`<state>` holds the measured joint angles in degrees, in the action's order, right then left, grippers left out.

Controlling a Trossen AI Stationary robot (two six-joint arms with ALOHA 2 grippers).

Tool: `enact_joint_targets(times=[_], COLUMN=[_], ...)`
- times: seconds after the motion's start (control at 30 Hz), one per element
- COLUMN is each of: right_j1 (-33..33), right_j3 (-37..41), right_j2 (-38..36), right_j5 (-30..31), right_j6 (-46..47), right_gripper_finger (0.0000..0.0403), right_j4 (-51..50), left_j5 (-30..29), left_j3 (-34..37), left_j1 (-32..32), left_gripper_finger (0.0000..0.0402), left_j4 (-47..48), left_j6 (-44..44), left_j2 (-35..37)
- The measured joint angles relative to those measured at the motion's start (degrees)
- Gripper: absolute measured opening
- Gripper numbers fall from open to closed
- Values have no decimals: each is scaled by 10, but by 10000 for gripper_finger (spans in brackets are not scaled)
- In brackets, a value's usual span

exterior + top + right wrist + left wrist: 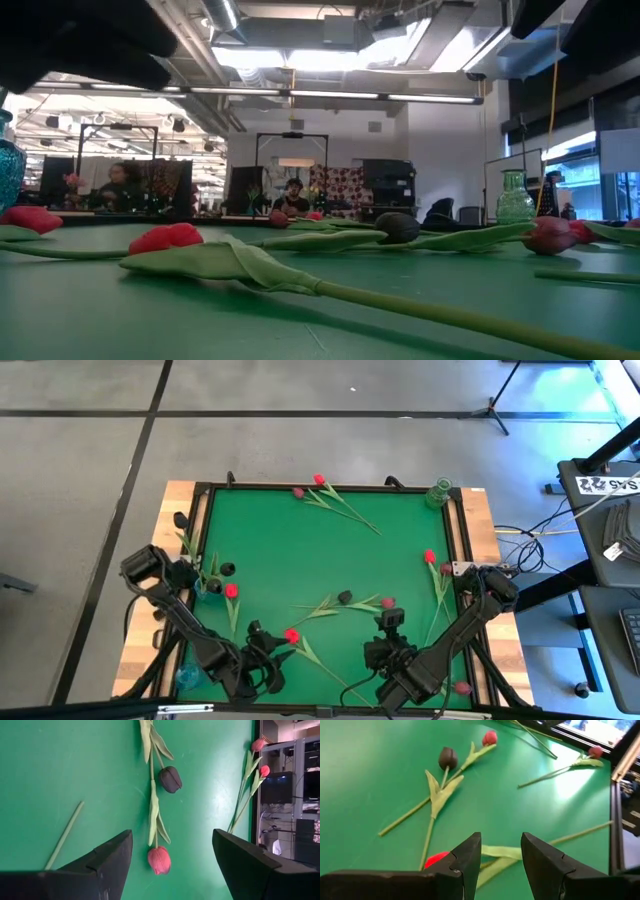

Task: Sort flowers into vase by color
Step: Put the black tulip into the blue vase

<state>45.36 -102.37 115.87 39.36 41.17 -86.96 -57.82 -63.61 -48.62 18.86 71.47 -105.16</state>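
Tulips lie flat and scattered on the green table (300, 550). A red tulip (291, 635) lies near the front edge. My left gripper (501, 837) hovers open just left of it, with the red head (437, 859) beside one finger and a leaf (500, 852) showing in the gap. My right gripper (172, 835) stands part open above a maroon tulip (159, 860), with a black tulip (170, 779) lying beyond it. In the high view the left gripper (268, 643) and the right gripper (390, 622) are both near the front edge. A green glass vase (440, 490) stands at the far right corner.
A blue vase (188, 675) stands at the near left corner. More tulips lie at the far edge (319, 480), by the right edge (429, 556) and at the left (231, 591). The middle of the table has tulips on it. People sit in the room beyond (292, 195).
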Motion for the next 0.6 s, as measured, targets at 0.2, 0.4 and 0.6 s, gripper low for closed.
enact_joint_targets(times=[0.2,0.4,0.6], right_j1=[0,0,-31], right_j3=[0,0,0], right_j2=[0,0,0], right_j5=[0,3,31], right_j6=[6,6,-70], right_gripper_finger=[275,275,275], right_j4=[0,9,89], left_j5=[-36,-46,-47], left_j3=[0,0,0], left_j1=[15,15,-12], left_gripper_finger=[135,135,135], left_j4=[-1,-1,3], left_j6=[-15,-16,-16], left_j2=[0,0,1])
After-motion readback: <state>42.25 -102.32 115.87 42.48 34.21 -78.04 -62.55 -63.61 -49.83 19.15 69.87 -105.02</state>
